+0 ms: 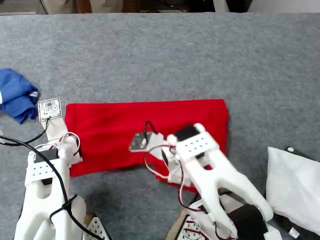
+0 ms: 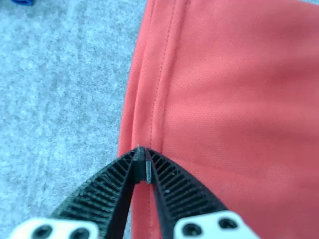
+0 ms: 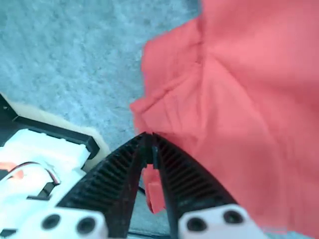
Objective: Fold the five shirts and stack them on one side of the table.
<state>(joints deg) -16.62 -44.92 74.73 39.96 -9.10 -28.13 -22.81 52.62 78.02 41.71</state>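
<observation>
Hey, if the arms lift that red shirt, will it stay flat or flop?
Probably flop: the red shirt crumples into soft folds where the right hand pinches it. Likely light, since the weave looks thin. It may sag between that pinch and the left hand.

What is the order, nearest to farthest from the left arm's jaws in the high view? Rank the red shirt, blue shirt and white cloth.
1. red shirt, mid-table, with its left edge pinched in those jaws.
2. blue shirt, at the table's left edge.
3. white cloth, far over on the right side.
</observation>
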